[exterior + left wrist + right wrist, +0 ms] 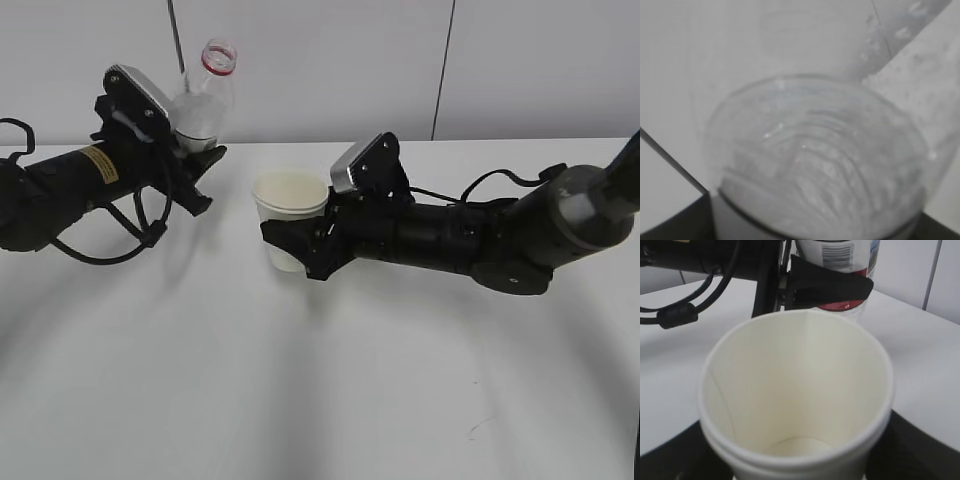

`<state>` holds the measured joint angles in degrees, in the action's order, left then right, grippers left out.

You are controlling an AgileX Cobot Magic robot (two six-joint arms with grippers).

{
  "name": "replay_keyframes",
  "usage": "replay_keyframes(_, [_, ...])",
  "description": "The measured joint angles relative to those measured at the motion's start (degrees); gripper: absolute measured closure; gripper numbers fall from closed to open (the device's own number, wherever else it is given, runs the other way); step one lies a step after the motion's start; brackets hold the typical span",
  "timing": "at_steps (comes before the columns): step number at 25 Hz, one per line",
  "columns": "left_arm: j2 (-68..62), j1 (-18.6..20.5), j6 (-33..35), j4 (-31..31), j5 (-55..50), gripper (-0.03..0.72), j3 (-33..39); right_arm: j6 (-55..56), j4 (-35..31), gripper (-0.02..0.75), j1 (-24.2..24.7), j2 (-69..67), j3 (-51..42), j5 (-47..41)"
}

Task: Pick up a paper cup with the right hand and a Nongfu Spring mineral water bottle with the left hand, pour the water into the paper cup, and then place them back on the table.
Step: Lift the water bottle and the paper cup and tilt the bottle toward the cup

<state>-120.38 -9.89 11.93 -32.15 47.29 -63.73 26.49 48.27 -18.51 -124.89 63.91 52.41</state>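
The clear water bottle with a red neck ring and an open mouth stands upright in my left gripper, which is shut on its lower body. In the left wrist view the blurred bottle fills the frame. My right gripper is shut on the cream-white paper cup, held upright a little above the table just right of the bottle. In the right wrist view the cup looks empty inside. The bottle's label and a left finger show behind it. I cannot tell the water level.
The white table spreads wide in front of both arms, with a small dark scratch near the front right. A grey panelled wall stands right behind the table's back edge. Looped black cables hang by the left arm.
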Motion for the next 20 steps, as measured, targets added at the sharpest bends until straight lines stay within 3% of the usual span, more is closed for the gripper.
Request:
replay_keyframes(6, [0.0,0.0,9.7,0.0,0.0,0.29,0.0,-0.7,0.8,0.256,0.0,-0.9,1.3,-0.1])
replay_keyframes(20, [0.0,0.0,25.2,0.3,1.3,0.291,0.0,-1.5,0.8,0.256,0.0,-0.9,2.5,1.9])
